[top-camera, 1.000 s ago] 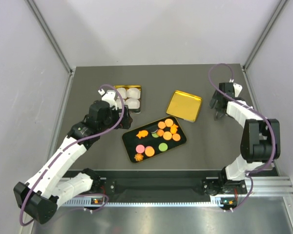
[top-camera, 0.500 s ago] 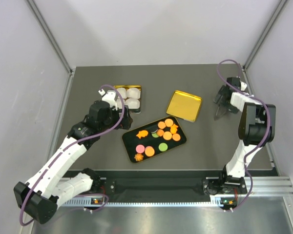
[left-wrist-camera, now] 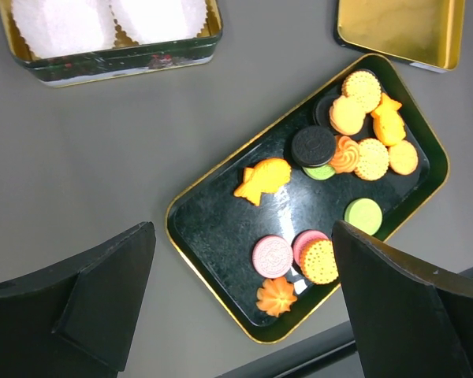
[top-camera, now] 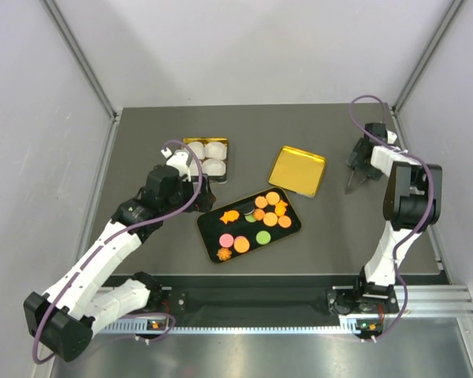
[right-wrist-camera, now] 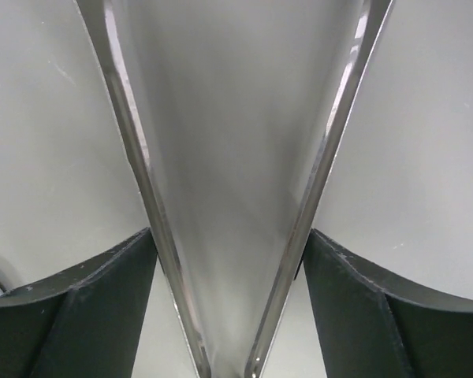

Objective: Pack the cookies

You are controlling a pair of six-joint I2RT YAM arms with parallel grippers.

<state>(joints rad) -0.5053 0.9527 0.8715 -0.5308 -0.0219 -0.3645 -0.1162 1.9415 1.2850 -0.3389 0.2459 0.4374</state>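
The cookies [top-camera: 260, 216] lie on a black gold-rimmed tray [top-camera: 211, 226] at the table's middle. They are mostly orange rounds, with two orange fish [left-wrist-camera: 262, 178], a dark round [left-wrist-camera: 313, 145], a green round [left-wrist-camera: 363, 214] and pink rounds [left-wrist-camera: 272, 255]. My left gripper [top-camera: 203, 189] is open and empty above the tray's left end [left-wrist-camera: 213, 224], between the tray and the tin. In the left wrist view the gripper [left-wrist-camera: 240, 232] has its jaws wide apart. My right gripper [top-camera: 353, 179] holds metal tongs at the far right, away from the cookies. Its wrist view shows the tongs against the grey table top.
A gold tin [top-camera: 225, 143] holding white pleated paper cups [top-camera: 206, 157] stands behind the tray; it also shows in the left wrist view [left-wrist-camera: 118, 61]. Its gold lid [top-camera: 297, 170] lies open side up to the right. A metal frame post [right-wrist-camera: 229, 157] and white walls enclose the table.
My right arm has folded in, its wrist swinging toward the back right corner. My left gripper has barely moved. The cookies have not moved.
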